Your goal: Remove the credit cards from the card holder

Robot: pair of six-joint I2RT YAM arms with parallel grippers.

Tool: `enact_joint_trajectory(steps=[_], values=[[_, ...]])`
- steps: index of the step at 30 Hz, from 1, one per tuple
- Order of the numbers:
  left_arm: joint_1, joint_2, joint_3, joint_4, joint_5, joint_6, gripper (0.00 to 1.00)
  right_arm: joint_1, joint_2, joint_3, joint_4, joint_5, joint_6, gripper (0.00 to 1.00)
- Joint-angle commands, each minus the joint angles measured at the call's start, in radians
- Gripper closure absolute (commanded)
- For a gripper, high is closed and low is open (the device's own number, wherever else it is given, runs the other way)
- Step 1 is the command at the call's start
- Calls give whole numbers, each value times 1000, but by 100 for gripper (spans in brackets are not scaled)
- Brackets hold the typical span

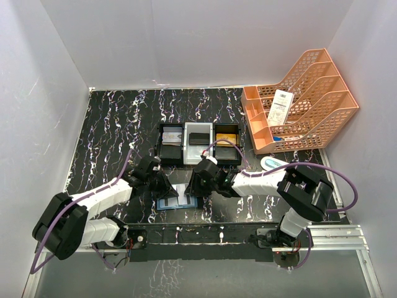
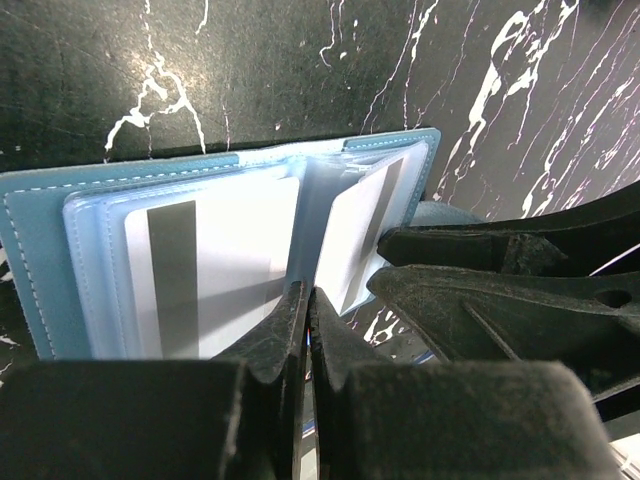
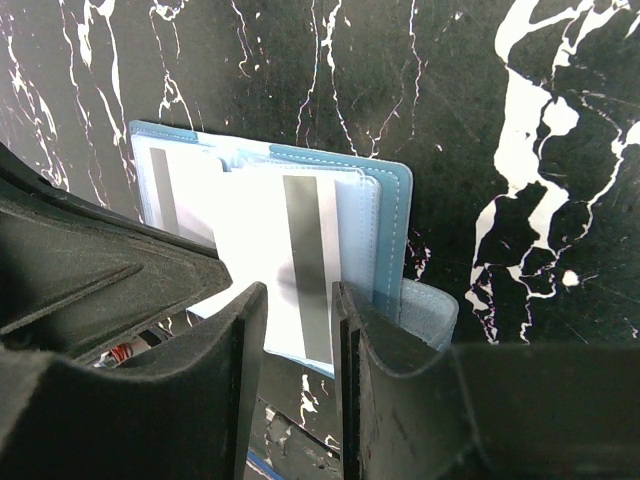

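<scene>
The teal-blue card holder [image 1: 175, 200] lies open on the black marbled table between my two grippers. It also shows in the left wrist view [image 2: 60, 230] and the right wrist view [image 3: 395, 195]. Its clear pockets hold white-backed credit cards with grey stripes [image 2: 220, 270]. My left gripper [image 2: 307, 298] is shut, its tips at the holder's near edge by the fold; I see nothing between them. My right gripper [image 3: 300, 300] is open, its jaws either side of a striped card [image 3: 270, 250] that sticks out of a pocket. In the top view the left gripper [image 1: 162, 185] and right gripper [image 1: 198, 185] flank the holder.
A black-and-white three-compartment tray [image 1: 200, 155] behind the grippers holds a greyish card [image 1: 172, 140], a black card [image 1: 198, 138] and a gold card [image 1: 227, 138]. An orange file rack [image 1: 310, 118] with a white barcoded slip [image 1: 282, 107] stands at the back right. A white-and-light-blue oval case [image 1: 273, 163] lies beside it.
</scene>
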Motion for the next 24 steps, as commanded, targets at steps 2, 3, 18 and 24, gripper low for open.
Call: enact_joint_trajectory(steps=[2, 3, 18, 24], values=[[-3, -37, 14, -32, 1, 18, 100, -4, 29, -14, -67, 31, -26, 69], [-3, -39, 15, -31, 0, 18, 100, -4, 30, -14, -67, 30, -27, 69], [-2, 7, -37, 136, 89, -54, 87, -4, 40, -19, -47, 8, -26, 69], [-3, 18, -60, 199, 116, -81, 86, -5, 38, -20, -47, 7, -26, 69]])
